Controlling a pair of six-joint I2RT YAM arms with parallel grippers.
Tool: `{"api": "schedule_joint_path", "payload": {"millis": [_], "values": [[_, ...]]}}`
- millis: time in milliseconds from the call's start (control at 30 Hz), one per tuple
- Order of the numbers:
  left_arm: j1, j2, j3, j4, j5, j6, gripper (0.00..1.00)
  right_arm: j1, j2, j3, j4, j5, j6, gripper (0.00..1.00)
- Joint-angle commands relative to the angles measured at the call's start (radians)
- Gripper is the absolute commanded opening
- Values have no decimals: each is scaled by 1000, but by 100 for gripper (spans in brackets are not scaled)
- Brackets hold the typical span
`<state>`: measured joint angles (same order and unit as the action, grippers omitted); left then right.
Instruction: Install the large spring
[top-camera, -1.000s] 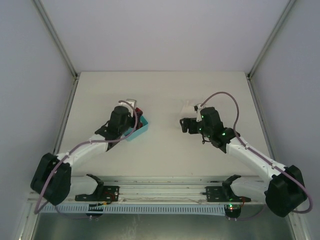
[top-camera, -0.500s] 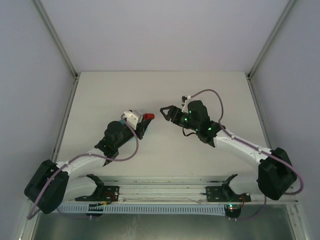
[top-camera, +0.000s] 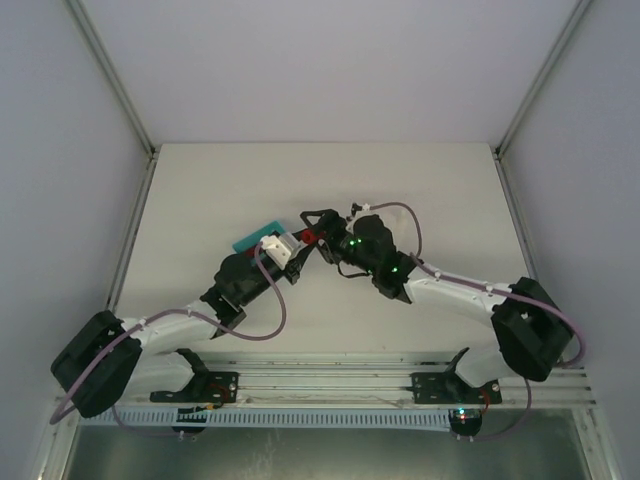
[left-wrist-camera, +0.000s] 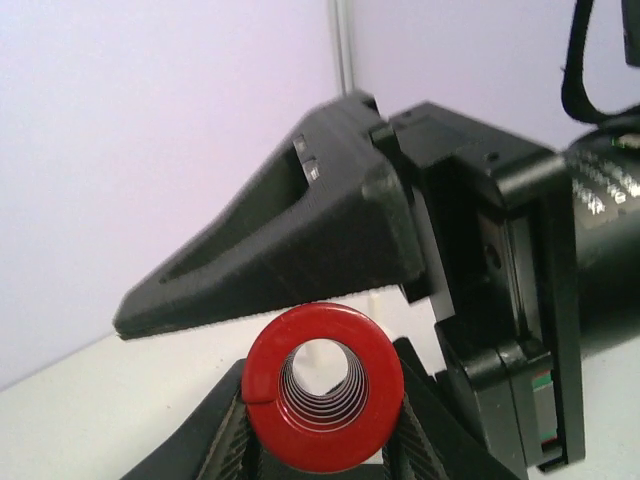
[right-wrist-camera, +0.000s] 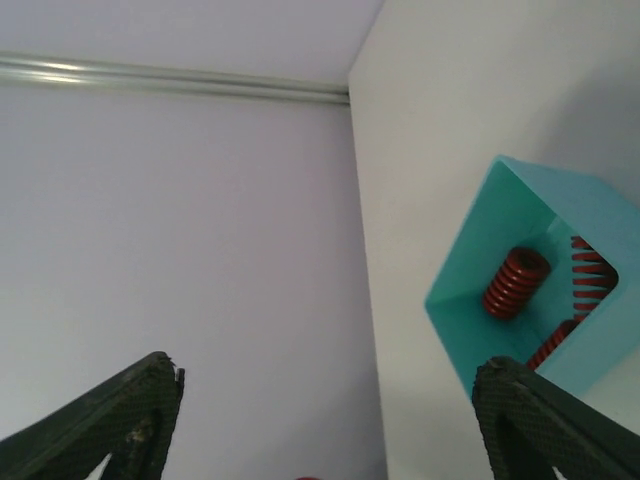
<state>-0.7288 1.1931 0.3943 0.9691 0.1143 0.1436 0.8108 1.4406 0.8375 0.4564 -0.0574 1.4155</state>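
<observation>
My left gripper (top-camera: 303, 243) is shut on the large red spring (left-wrist-camera: 324, 387), which I see end-on between its fingers in the left wrist view; it holds it above the table centre. The spring's red end (top-camera: 310, 238) shows in the top view. My right gripper (top-camera: 318, 222) is open, its fingers spread wide around the spring's far end; one black finger (left-wrist-camera: 270, 250) passes just above the spring. In the right wrist view the fingertips (right-wrist-camera: 150, 400) stand far apart with a sliver of red at the bottom edge.
A teal tray (top-camera: 258, 234) lies on the table behind the left gripper. In the right wrist view the tray (right-wrist-camera: 480, 270) holds several smaller red springs (right-wrist-camera: 517, 282). The grey enclosure walls stand at the back and sides.
The left gripper has carried the spring right and forward from the tray. The right gripper has swung left to meet it and is now closing around the spring's end.
</observation>
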Motion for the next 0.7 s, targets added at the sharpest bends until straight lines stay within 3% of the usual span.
{"api": "schedule_joint_path", "payload": {"millis": [0,400,667], "values": [[-15,-2,11,113,-62,35,0,28,39,-53,248,80,114,78],[-26,16,-34,174,-137,56,0,75,59,-102,457,130,103,49],[-25,31,-68,220,-163,63,0,74,41,-125,495,169,60,42]]}}
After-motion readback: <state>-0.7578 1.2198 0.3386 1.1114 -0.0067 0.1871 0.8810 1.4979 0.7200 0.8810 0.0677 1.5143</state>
